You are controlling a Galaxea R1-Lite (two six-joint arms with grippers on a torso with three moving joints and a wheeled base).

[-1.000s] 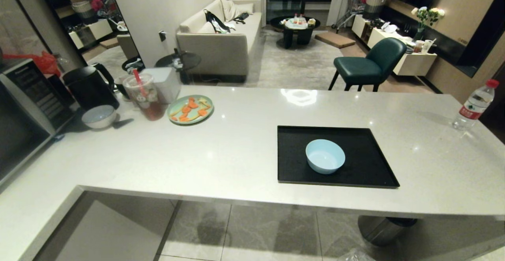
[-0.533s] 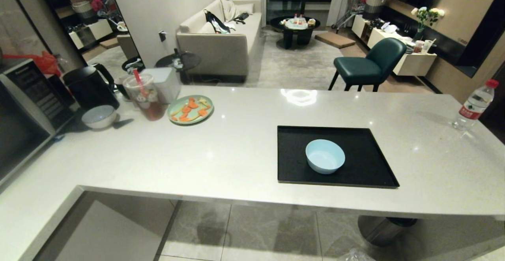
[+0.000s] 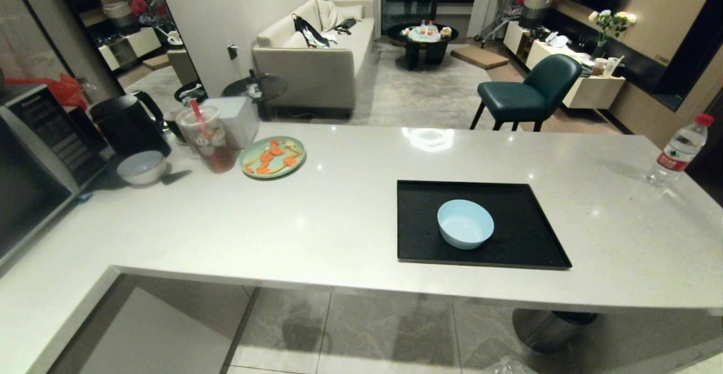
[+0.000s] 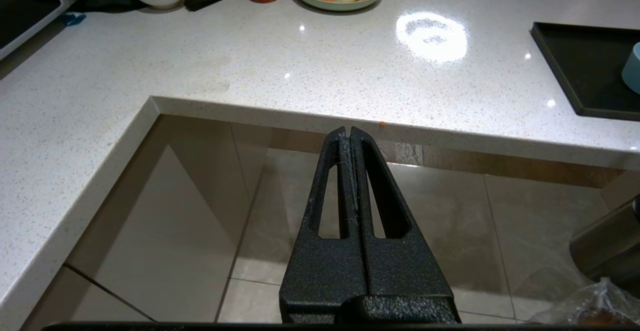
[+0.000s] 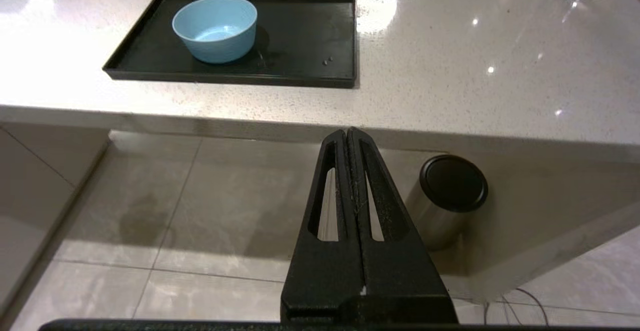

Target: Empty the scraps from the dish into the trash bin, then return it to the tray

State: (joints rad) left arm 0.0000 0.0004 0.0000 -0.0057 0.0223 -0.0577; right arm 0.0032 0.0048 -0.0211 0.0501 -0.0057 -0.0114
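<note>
Pale-blue dish [image 3: 465, 224], a small round smooth bowl, sits upright and empty on the black tray [image 3: 525, 249], slightly toward the tray's 7 o'clock from centre. The tray, rectangular with a low raised rim, lies flat on the pale counter near its front edge. Trash bin [image 4: 595, 308]: only crinkly clear plastic with a brownish inside shows, on the floor below the counter edge.

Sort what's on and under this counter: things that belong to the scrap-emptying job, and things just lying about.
Job:
pale-blue bowl, looking empty
black tray under it
bagged bin, at the frame edge

Lying about:
green plate with carrot pieces
white bowl
iced drink
kettle
water bottle
steel lidded bin
</note>
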